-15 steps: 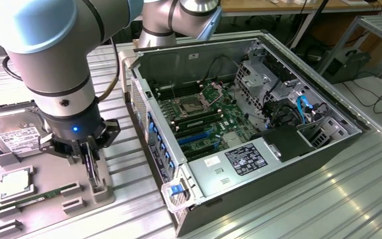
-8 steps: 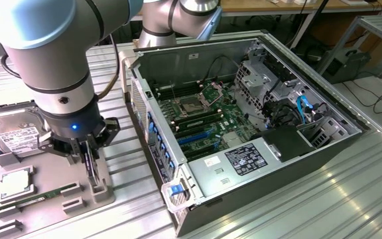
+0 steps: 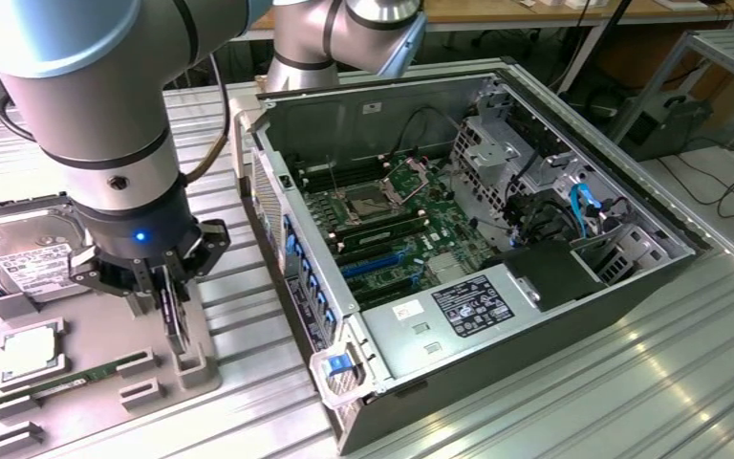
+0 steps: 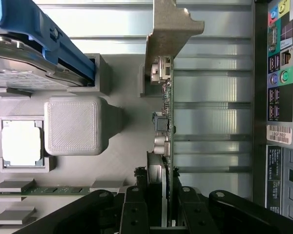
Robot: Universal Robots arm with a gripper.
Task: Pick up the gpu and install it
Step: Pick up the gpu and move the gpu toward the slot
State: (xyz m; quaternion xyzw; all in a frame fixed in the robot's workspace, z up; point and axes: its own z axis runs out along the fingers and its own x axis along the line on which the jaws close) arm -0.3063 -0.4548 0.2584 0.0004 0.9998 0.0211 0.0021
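The gpu (image 3: 177, 330) hangs edge-on in my gripper just above the grey parts tray (image 3: 99, 406), at the exterior view's left of the open computer case (image 3: 469, 220). My gripper (image 3: 169, 304) reaches down over it, a finger on each face of the card. In the wrist view the gpu (image 4: 167, 122) is a thin green edge with its metal bracket (image 4: 172, 29) at the far end. My gripper (image 4: 161, 209) is shut on the fan end, and the fingers (image 4: 135, 207) press against the card. The motherboard's blue slots (image 3: 374, 260) lie inside the case.
The tray holds a hard drive (image 3: 23, 253), a CPU (image 3: 30, 354) and a RAM stick (image 3: 80, 376). A grey printed block (image 4: 75, 126) stands close beside the card. The case's rear port panel (image 4: 278, 73) lies across a strip of ribbed metal table.
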